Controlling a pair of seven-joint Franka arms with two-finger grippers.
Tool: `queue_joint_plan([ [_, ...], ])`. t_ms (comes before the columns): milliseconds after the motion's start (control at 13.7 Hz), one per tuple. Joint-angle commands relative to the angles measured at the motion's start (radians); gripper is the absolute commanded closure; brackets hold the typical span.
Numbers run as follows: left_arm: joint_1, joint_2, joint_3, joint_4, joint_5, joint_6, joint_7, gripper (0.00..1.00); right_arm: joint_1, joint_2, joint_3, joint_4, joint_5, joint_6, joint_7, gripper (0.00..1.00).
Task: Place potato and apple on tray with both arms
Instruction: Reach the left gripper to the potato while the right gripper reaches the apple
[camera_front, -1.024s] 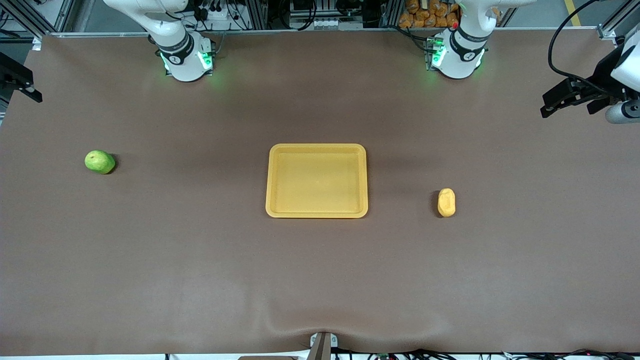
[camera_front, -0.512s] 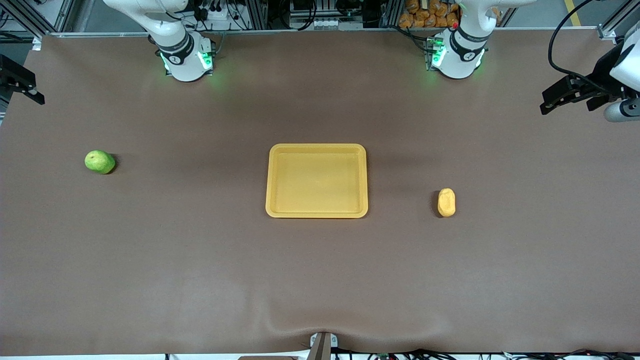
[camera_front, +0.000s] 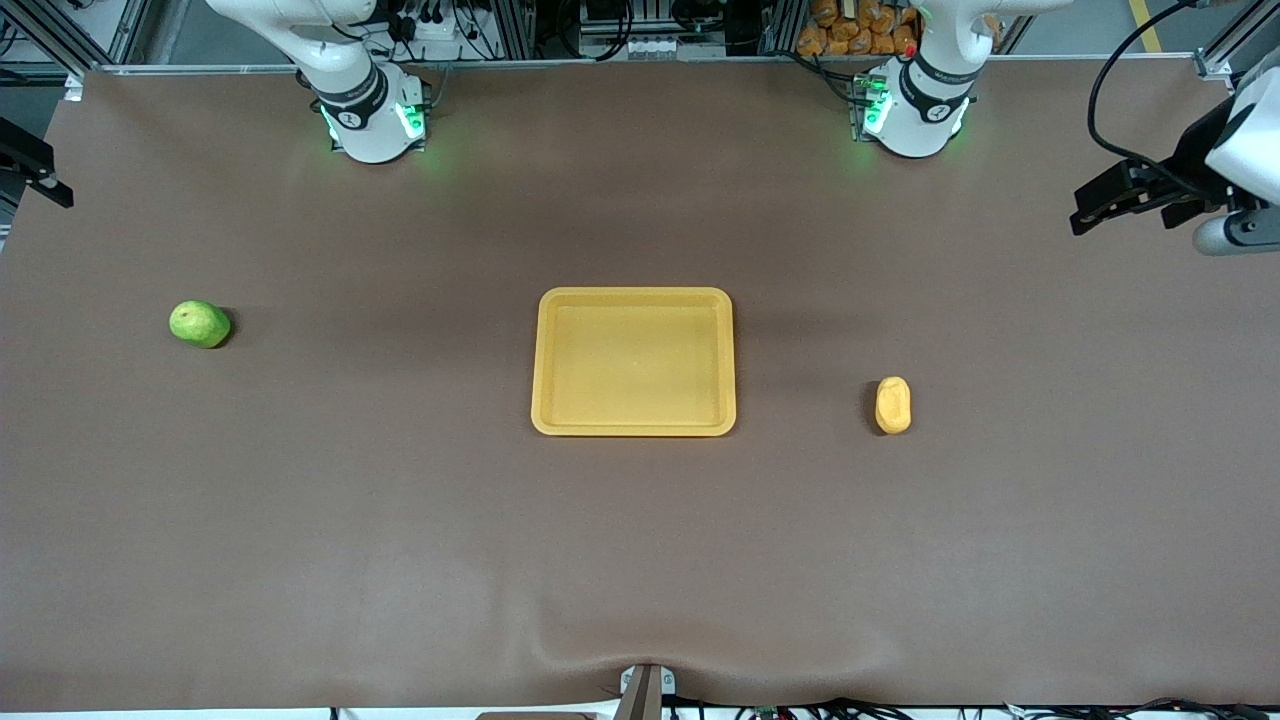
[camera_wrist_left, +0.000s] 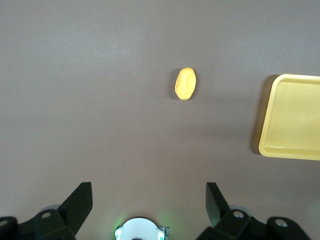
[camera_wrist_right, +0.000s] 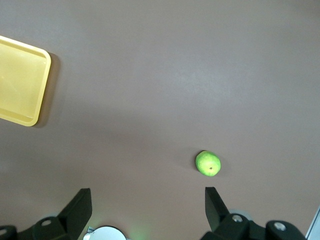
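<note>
The yellow-orange tray (camera_front: 633, 361) lies empty at the middle of the table. The green apple (camera_front: 199, 324) lies toward the right arm's end. The potato (camera_front: 893, 405) lies toward the left arm's end, beside the tray. My left gripper (camera_front: 1090, 205) hangs high over the left arm's end of the table. It is open and empty in the left wrist view (camera_wrist_left: 148, 195), which shows the potato (camera_wrist_left: 185, 83) and the tray (camera_wrist_left: 295, 117) below. My right gripper (camera_front: 40, 175) is high over the right arm's end, open and empty (camera_wrist_right: 147, 197), with the apple (camera_wrist_right: 208, 163) and the tray's corner (camera_wrist_right: 20, 87) below.
The brown table cover (camera_front: 400, 520) has a slight wrinkle at the edge nearest the front camera. The arm bases (camera_front: 372, 120) glow green along the edge farthest from that camera. Racks and cables stand past that edge.
My left gripper has drifted slightly toward the table's middle. My right gripper has shifted slightly toward the table's end. The apple, potato and tray have not moved.
</note>
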Motion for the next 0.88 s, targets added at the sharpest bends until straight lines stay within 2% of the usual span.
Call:
queue_joint_plan([
  [0,-0.002,0.032,-0.004,-0.015,-0.02,0.027,-0.002,0.0,-0.004,0.052,-0.02,0.026,-0.002,-0.015,-0.009,0.0],
  [146,-0.002,0.032,-0.004,-0.092,-0.018,0.118,-0.002,0.0,-0.002,0.09,-0.02,0.024,-0.012,-0.011,-0.009,0.0],
  [439,-0.007,0.089,-0.007,-0.184,-0.018,0.252,-0.005,0.0,-0.022,0.177,-0.022,0.023,-0.015,-0.012,-0.009,0.0],
  [659,-0.007,0.092,-0.025,-0.317,-0.018,0.398,-0.005,0.0,-0.041,0.231,-0.022,0.024,-0.064,-0.008,-0.011,0.0],
  [805,-0.005,0.119,-0.036,-0.373,-0.018,0.476,-0.014,0.0,-0.076,0.262,-0.028,0.017,-0.074,-0.009,-0.006,0.0],
])
